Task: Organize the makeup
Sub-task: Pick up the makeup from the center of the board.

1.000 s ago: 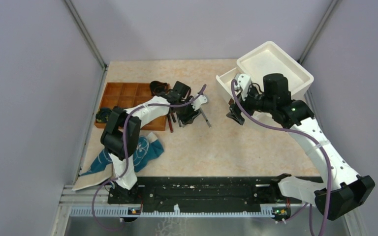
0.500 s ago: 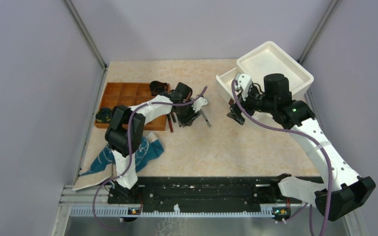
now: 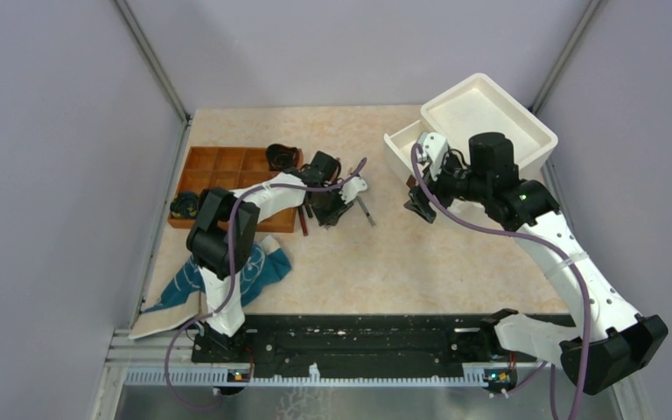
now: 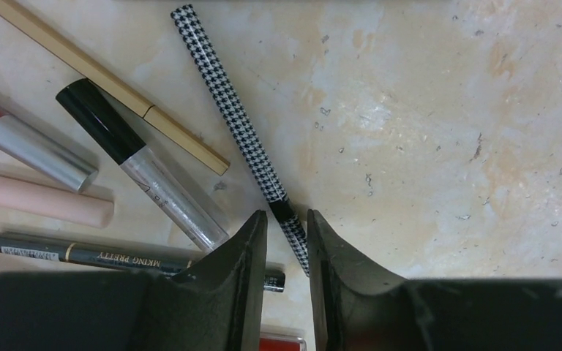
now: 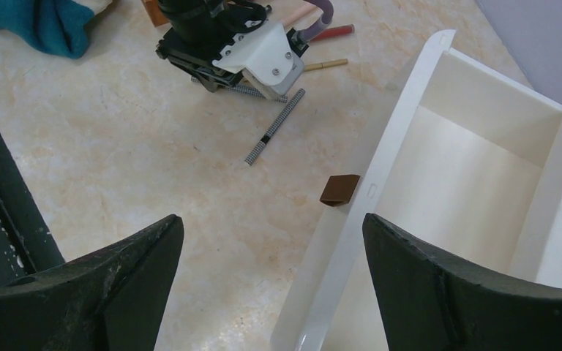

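Observation:
A slim black-and-white checked pencil (image 4: 234, 110) lies slanted on the beige table, and its lower end runs between the fingers of my left gripper (image 4: 287, 216). Those jaws stand narrowly apart on either side of it, and the pencil still rests on the table (image 3: 366, 210). To its left lie more makeup pieces: a clear tube with a black cap (image 4: 139, 164), a gold pencil (image 4: 117, 80), a silver tube (image 4: 36, 150), a pink tube (image 4: 36, 205) and a dark pencil (image 4: 95, 254). My right gripper (image 5: 273, 219) hangs wide open and empty over the rim of the white bin (image 5: 380, 183).
A wooden compartment tray (image 3: 227, 171) sits at the left with a dark item (image 3: 282, 156) at its back corner. A teal cloth (image 3: 245, 271) lies near the left arm's base. A small brown piece (image 5: 339, 189) rests against the white bin (image 3: 481, 118) at the back right.
The left gripper's jaws have narrowed around the checked pencil and the wrist has shifted slightly. The right arm has not moved.

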`<state>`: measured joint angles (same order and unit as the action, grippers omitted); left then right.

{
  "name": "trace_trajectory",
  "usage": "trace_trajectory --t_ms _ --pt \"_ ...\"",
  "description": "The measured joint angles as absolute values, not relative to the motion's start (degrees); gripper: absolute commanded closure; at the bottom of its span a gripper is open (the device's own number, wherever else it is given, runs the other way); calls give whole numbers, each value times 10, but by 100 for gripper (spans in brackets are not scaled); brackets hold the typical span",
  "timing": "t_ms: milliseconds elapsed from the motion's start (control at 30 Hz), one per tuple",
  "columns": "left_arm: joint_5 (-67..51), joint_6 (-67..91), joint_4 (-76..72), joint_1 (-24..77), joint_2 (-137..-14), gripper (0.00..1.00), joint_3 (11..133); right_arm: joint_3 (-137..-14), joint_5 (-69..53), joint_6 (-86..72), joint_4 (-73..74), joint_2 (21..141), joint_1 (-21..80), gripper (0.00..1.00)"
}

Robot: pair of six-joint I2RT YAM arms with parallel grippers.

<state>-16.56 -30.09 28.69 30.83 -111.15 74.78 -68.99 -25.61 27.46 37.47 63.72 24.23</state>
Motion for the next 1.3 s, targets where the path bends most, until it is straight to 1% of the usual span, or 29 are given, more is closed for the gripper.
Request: trace_trajectory --t_ms 233,467,700,833,967,1100,1300 --pt "-151 -296 242 309 -1091 78 710 -690 -254 275 375 637 242 8" --pt "-141 -296 210 318 -1044 85 642 -690 -251 275 375 634 242 8" --pt "-158 -295 251 320 -991 93 591 -690 -251 278 375 630 242 8" --pt "-175 -303 293 320 -950 100 567 -690 -254 281 375 630 242 8" --pt "-197 -330 317 320 -893 100 559 -695 -278 283 384 637 242 8" --pt "-209 -371 320 324 -824 100 556 -731 -325 282 400 682 243 7" --pt "-221 -439 306 346 -728 100 545 -762 -390 240 385 738 244 4"
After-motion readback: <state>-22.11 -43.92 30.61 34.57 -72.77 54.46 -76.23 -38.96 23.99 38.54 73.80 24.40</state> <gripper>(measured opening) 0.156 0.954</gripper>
